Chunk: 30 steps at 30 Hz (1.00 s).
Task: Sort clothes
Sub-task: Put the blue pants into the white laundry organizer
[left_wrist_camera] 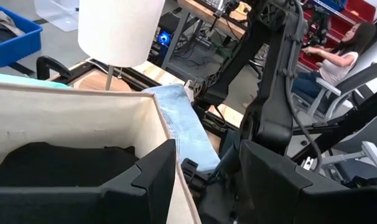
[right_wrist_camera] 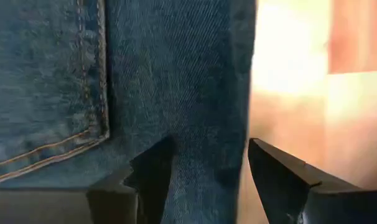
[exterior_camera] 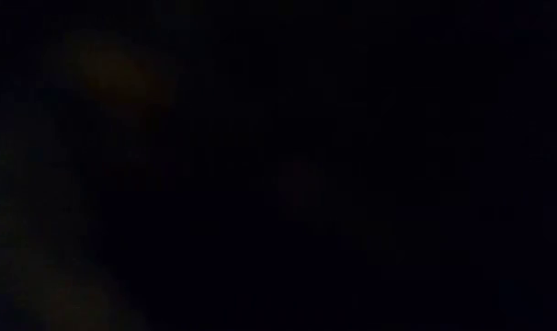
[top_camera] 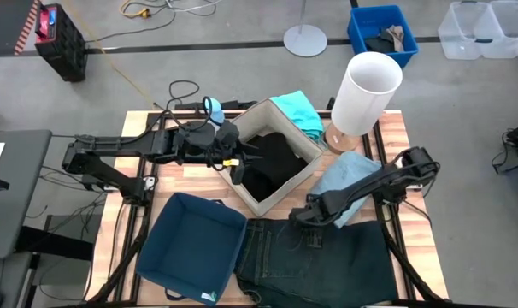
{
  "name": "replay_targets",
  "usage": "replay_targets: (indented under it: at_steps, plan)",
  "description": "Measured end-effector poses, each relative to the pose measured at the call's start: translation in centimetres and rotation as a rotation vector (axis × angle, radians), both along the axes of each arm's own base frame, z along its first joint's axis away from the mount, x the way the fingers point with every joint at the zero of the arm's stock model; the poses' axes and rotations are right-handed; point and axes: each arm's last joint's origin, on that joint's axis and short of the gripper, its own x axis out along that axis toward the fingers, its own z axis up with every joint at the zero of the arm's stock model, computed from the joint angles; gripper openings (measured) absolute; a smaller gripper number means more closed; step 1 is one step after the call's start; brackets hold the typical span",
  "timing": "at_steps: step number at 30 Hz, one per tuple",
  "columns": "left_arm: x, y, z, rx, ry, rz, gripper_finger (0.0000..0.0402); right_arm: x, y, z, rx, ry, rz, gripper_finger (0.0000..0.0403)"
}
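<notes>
The beige box (top_camera: 303, 175) stands mid-table with the black garment (top_camera: 272, 162) inside; the garment also shows in the left wrist view (left_wrist_camera: 64, 165). The turquoise garment (top_camera: 297, 109) lies behind the box's far right wall. The pale blue garment (top_camera: 349, 175) lies flat to the right of the box. The jeans (top_camera: 319, 261) lie spread at the near edge. My left gripper (top_camera: 239, 160) is open and empty over the box's left wall (left_wrist_camera: 170, 137). My right gripper (top_camera: 303, 216) is open, low over the jeans' far edge (right_wrist_camera: 235, 93). The low view is dark. My right gripper points down at the jeans' far edge (right_wrist_camera: 235, 93), near a stitched pocket (right_wrist_camera: 51, 93). Its open fingers (right_wrist_camera: 151, 177) stand one over the denim and one over the bare wood. I cannot tell whether the tips touch the cloth, which lies flat on the table.
The navy box (top_camera: 195, 248) stands open at the near left. A lamp with a white shade (top_camera: 370, 90) stands at the far right of the table. A blue bin (top_camera: 383, 32) and clear tubs sit on the floor beyond. A person (left_wrist_camera: 344, 56) sits off to the table's right.
</notes>
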Motion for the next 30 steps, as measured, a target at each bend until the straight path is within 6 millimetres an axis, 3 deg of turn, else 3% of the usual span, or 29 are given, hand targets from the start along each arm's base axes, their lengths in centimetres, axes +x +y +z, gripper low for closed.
replay_targets:
  at_steps: [11, 25, 30]
  plan:
    - [0.0, 0.0, 0.0, 0.002, -0.003, 0.008, 0.0173, 0.6, 0.0, -2.2, 0.021, 0.082, -0.01, 0.0218]
    - [0.0, 0.0, 0.0, 0.002, 0.003, 0.01, 0.0173, 0.9, 0.1, -2.3, 0.054, 0.056, -0.031, 0.0025]
    - [0.0, 0.0, 0.0, 0.003, 0.004, 0.012, 0.0173, 0.7, 0.3, -2.0, 0.056, 0.05, -0.027, 0.0006]
